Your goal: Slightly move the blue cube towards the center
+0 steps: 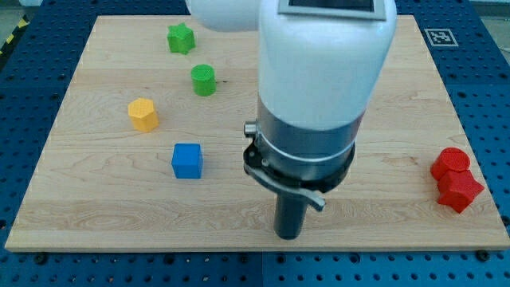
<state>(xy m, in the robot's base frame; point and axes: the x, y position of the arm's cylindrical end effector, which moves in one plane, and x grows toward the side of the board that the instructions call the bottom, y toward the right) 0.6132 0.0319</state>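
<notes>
The blue cube [187, 160] sits on the wooden board [103, 207], left of the middle. My arm's white and grey body fills the view's centre. The dark rod hangs from it, and my tip [288, 236] touches the board near the view's bottom edge, to the right of and below the blue cube, well apart from it.
A yellow hexagonal block [143, 114] lies up and left of the blue cube. A green cylinder [203, 80] and a green star block [181, 37] lie nearer the view's top. A red cylinder [451, 162] and a red star block [460, 190] touch at the right edge.
</notes>
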